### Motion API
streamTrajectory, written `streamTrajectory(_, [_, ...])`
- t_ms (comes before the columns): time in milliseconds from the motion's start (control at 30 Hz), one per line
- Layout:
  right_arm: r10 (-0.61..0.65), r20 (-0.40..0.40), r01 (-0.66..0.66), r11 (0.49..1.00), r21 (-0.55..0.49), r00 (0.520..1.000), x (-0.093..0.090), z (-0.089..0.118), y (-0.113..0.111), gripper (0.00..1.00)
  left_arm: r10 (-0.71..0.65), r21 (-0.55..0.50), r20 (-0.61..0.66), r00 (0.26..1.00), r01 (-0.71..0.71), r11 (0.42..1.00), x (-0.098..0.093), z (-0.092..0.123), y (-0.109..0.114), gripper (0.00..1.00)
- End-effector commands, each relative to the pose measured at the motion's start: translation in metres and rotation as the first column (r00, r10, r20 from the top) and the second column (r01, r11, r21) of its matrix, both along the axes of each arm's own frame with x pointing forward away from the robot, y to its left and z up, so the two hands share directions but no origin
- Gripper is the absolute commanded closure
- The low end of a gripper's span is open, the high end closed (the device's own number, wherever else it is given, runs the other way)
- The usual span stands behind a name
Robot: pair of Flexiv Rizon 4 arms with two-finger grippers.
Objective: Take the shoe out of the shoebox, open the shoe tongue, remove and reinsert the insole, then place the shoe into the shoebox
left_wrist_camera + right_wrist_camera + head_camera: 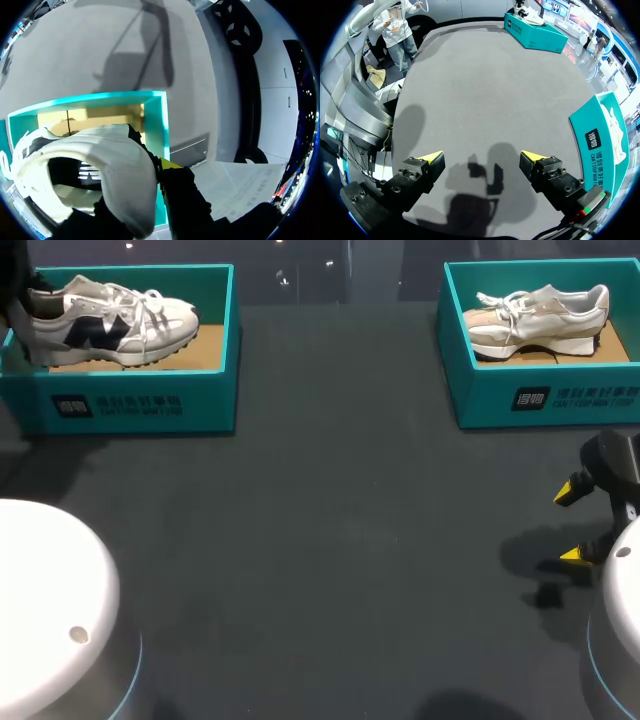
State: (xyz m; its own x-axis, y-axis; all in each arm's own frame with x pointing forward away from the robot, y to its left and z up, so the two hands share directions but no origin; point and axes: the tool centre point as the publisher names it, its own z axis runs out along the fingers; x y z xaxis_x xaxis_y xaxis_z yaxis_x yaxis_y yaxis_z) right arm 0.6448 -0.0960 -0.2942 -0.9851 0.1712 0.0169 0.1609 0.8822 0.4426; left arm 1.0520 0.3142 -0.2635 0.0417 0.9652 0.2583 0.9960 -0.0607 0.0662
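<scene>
I'm seeing a white-and-navy shoe [110,322] held in my left gripper just above the teal shoebox [130,405] at the tabletop's far-left corner. A beige shoe [540,320] is sitting in the far-right shoebox [560,400].

Robot lab or demonstration station, by every sign: dark grey felt-like tabletop [330,540]; rounded white left arm base [50,590] at 8 o'clock and right arm base [625,615] at 4 o'clock (each rimmed with thin blue light); matching teal boxes, left shoebox [140,405] at 10 o'clock, right shoebox [545,400] at 2 o'clock, the right one holding right sneaker [540,315], left sneaker held above its box by my left gripper.
</scene>
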Motion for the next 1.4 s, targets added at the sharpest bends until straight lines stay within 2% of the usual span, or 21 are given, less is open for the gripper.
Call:
streamTrajectory(33, [-0.002,0.001,0.002,1.000,-0.003,1.000,-0.002,0.000,0.000,0.00,-0.011,0.005,-0.007,1.000,0.011,1.000,0.002,-0.011,0.001,1.00])
streamTrajectory(267, [-0.002,0.001,0.002,1.000,-0.003,1.000,-0.002,0.000,0.000,0.00,-0.067,0.033,-0.012,0.998,0.067,0.997,-0.015,-0.029,-0.002,1.00])
streamTrajectory(533, [-0.002,0.001,0.002,1.000,-0.003,1.000,-0.002,0.000,0.000,0.00,-0.068,0.047,-0.020,0.998,0.069,0.997,-0.020,-0.045,-0.010,1.00])
streamTrajectory(1067, [-0.002,0.001,0.002,1.000,-0.003,1.000,-0.002,0.000,0.000,0.00,-0.061,0.066,-0.051,0.997,0.064,0.996,-0.020,-0.079,-0.018,1.00])
streamTrajectory(1400, [-0.002,0.001,0.002,1.000,-0.003,1.000,-0.002,0.000,0.000,0.00,-0.040,0.049,-0.064,0.997,0.043,0.998,-0.015,-0.090,-0.019,1.00])
